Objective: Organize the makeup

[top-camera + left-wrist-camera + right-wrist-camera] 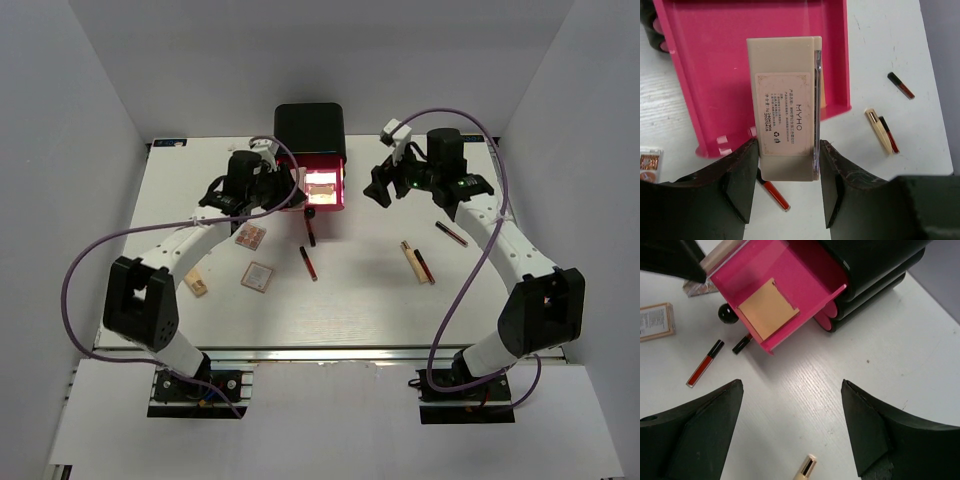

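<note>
1. As I judge it, you were at the placing step. Your left pincer (pixel 788 169) held a beige flat rectangular palette with a printed label (pixel 785 115) over the open pink plastic drawer (pixel 705 60) of the black box (pixel 310 128), at the far middle of the table (pixel 350 310).
2. That pincer was clenched on the palette's near end, one finger on each long side. I could not tell whether the palette touched the drawer floor.
3. A tan square palette (pixel 767 307) lay inside the drawer.
4. The next move likely called for lowering the held palette beside that one, then releasing.
5. Your right pincer (pixel 792 425) hung wide open over the table, right of the drawer, grasping nothing.
</note>
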You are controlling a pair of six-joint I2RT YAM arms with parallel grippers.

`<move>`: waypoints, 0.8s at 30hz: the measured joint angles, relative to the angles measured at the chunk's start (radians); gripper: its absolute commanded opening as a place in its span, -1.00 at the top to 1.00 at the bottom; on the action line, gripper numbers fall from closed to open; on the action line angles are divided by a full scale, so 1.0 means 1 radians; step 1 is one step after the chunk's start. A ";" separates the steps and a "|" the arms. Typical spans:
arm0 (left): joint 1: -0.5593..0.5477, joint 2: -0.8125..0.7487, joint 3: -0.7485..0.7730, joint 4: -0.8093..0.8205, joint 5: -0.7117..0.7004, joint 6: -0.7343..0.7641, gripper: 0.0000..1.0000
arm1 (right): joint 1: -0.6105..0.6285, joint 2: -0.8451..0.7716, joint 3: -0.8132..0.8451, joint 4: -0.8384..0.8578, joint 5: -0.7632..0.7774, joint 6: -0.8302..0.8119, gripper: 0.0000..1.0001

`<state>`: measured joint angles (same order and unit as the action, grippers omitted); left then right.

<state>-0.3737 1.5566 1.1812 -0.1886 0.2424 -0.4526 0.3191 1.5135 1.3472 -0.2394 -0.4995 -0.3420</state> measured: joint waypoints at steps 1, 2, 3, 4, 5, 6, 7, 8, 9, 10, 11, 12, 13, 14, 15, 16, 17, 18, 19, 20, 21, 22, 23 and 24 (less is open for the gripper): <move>-0.008 0.026 0.027 -0.005 -0.010 0.000 0.96 | 0.000 0.000 -0.013 0.002 0.002 -0.001 -0.69; -0.013 0.051 0.055 -0.013 -0.023 -0.001 0.95 | 0.000 -0.001 -0.025 0.003 0.003 -0.002 -0.68; -0.017 0.076 0.086 -0.019 -0.034 -0.001 0.96 | 0.000 -0.001 -0.039 0.003 0.003 -0.002 -0.69; -0.020 0.097 0.118 -0.027 -0.049 -0.001 0.96 | 0.000 -0.001 -0.051 0.004 0.005 -0.002 -0.69; -0.023 0.124 0.156 -0.033 -0.069 -0.002 0.95 | 0.000 -0.002 -0.063 0.003 0.007 -0.002 -0.69; -0.024 0.141 0.183 -0.037 -0.084 -0.001 0.95 | 0.000 -0.002 -0.074 0.002 0.008 -0.002 -0.69; -0.024 0.157 0.211 -0.046 -0.104 -0.001 0.92 | 0.000 -0.003 -0.083 0.004 0.008 -0.002 -0.69; -0.025 0.171 0.233 -0.053 -0.122 0.000 0.88 | 0.000 -0.004 -0.090 0.002 0.010 -0.002 -0.69; -0.025 0.184 0.257 -0.064 -0.139 0.000 0.84 | 0.000 -0.005 -0.096 0.003 0.011 -0.002 -0.69; -0.025 0.198 0.277 -0.074 -0.156 0.001 0.81 | 0.000 -0.008 -0.102 0.003 0.012 -0.002 -0.70; -0.025 0.211 0.298 -0.091 -0.167 0.002 0.77 | 0.000 -0.009 -0.103 0.001 0.014 -0.002 -0.70; -0.025 0.225 0.316 -0.105 -0.181 0.003 0.74 | 0.000 -0.010 -0.103 0.004 0.015 -0.002 -0.70; -0.025 0.242 0.333 -0.112 -0.187 0.004 0.72 | 0.000 -0.012 -0.103 0.004 0.015 -0.002 -0.70; -0.025 0.257 0.343 -0.126 -0.195 0.005 0.70 | 0.000 -0.014 -0.103 0.004 0.016 -0.002 -0.71; -0.025 0.269 0.346 -0.136 -0.200 0.005 0.70 | 0.000 -0.016 -0.103 0.004 0.017 -0.002 -0.70; -0.026 0.274 0.346 -0.147 -0.203 0.006 0.70 | 0.000 -0.017 -0.103 0.004 0.018 -0.002 -0.71; -0.027 0.280 0.346 -0.162 -0.204 0.006 0.69 | 0.000 -0.017 -0.103 0.004 0.019 -0.002 -0.71; -0.028 0.282 0.346 -0.171 -0.205 0.005 0.68 | 0.000 -0.017 -0.103 0.004 0.019 -0.002 -0.71; -0.028 0.284 0.346 -0.183 -0.207 0.005 0.68 | 0.000 -0.017 -0.103 0.004 0.019 -0.002 -0.71; -0.029 0.284 0.346 -0.192 -0.208 0.005 0.68 | 0.000 -0.017 -0.103 0.004 0.020 -0.002 -0.71; -0.030 0.283 0.346 -0.198 -0.210 0.005 0.68 | 0.000 -0.017 -0.103 0.004 0.020 -0.002 -0.72; -0.030 0.283 0.345 -0.201 -0.210 0.005 0.68 | 0.000 -0.017 -0.103 0.004 0.020 -0.002 -0.72; -0.030 0.282 0.343 -0.201 -0.211 0.005 0.67 | 0.000 -0.017 -0.103 0.004 0.021 -0.002 -0.72; -0.030 0.280 0.336 -0.200 -0.212 0.004 0.65 | 0.000 -0.017 -0.103 0.004 0.021 -0.002 -0.72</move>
<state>-0.4034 1.8362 1.5177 -0.3882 0.0307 -0.4488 0.3191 1.4963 1.2446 -0.2352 -0.4789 -0.3435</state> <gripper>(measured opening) 0.573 0.856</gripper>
